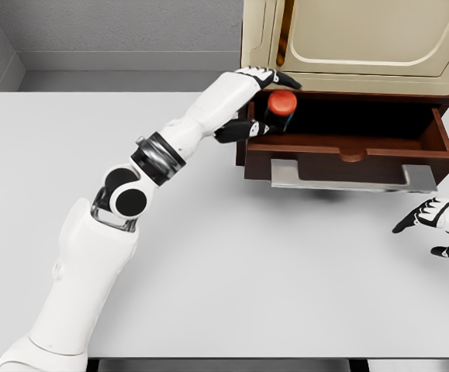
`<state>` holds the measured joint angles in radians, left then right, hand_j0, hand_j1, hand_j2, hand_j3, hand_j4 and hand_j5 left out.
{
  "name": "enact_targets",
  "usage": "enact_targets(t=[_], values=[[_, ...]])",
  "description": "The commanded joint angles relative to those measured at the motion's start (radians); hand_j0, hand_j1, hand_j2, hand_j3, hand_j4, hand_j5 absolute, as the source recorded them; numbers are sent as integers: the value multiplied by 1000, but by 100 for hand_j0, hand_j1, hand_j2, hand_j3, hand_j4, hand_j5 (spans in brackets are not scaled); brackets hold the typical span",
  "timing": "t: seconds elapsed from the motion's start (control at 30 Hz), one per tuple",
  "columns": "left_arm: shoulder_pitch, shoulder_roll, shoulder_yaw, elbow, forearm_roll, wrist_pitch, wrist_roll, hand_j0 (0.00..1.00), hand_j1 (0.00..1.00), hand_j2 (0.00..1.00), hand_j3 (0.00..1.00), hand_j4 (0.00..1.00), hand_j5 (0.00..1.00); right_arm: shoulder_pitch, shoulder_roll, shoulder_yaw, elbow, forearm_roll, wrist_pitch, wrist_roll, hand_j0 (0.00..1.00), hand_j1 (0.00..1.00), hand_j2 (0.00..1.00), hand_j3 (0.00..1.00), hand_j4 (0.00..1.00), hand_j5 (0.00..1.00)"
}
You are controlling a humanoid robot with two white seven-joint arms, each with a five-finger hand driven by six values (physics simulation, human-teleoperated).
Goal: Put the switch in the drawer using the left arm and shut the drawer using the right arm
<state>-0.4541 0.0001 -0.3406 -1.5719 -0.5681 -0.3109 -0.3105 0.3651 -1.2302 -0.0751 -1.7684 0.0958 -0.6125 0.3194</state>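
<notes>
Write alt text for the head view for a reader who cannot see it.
The left robot hand holds a red-capped switch over the left end of an open dark brown wooden drawer with a silver handle, below a cream cabinet. The right robot hand rests open on the white table at the lower right.

Simulated lab, bare white table [232, 294], grey walls [123, 27]

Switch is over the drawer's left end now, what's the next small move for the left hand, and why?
Probably lower it slightly and open the fingers: the left hand holds the red-topped switch above the open drawer, not yet down inside. The right hand waits near the front.
</notes>
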Motion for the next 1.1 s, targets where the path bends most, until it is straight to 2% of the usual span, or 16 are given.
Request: enact_targets(t=[0.0,0.3,0.37,0.4,0.43,0.5,0.57,0.63,0.7,0.8,0.87,0.97,1.07], values=[[2,0,0,0,4,1,1,79,79,79,79,79,79,0,-2,0,0,-7,2,0,73,73,73,73,73,73],[12,0,-3,-11,10,-5,1,81,81,81,81,81,81,0,0,0,0,-7,2,0,73,73,73,73,73,73],[18,0,-3,-13,14,-11,1,85,85,85,85,85,85,0,-2,0,0,-7,2,0,73,73,73,73,73,73],[21,0,-3,-22,16,-11,1,93,93,93,93,93,93,-2,-2,0,0,-7,2,0,73,73,73,73,73,73],[23,0,-1,-42,20,-13,1,100,100,100,100,100,100,-2,-2,0,0,-8,2,0,73,73,73,73,73,73],[57,0,0,-103,27,-13,1,100,100,100,100,100,100,0,-2,0,0,-8,2,-2,73,73,73,73,73,73],[83,11,3,-161,102,-14,2,100,100,100,100,100,100,2,-9,0,0,-13,2,-3,73,73,73,73,73,73],[110,112,11,-229,192,-33,4,100,100,100,100,100,100,0,-11,0,0,-14,2,-5,73,73,73,73,73,73],[112,184,63,-229,283,-160,4,100,100,100,100,100,100,-3,-9,0,0,-16,2,-8,73,73,73,73,73,73],[121,247,115,-229,355,-226,4,100,100,100,100,100,100,-6,-9,0,0,-27,2,-8,72,72,72,72,72,72],[126,288,137,-229,392,-252,4,100,100,100,100,100,100,-6,-9,0,0,-27,2,-8,73,73,73,73,73,73],[141,319,157,-229,396,-289,4,100,100,100,100,100,100,-8,-9,-2,0,-28,2,-6,73,73,73,73,73,73],[150,390,132,-229,396,-300,-1,100,100,100,100,100,100,-15,-3,-2,1,-34,2,-6,73,73,73,73,73,73]])
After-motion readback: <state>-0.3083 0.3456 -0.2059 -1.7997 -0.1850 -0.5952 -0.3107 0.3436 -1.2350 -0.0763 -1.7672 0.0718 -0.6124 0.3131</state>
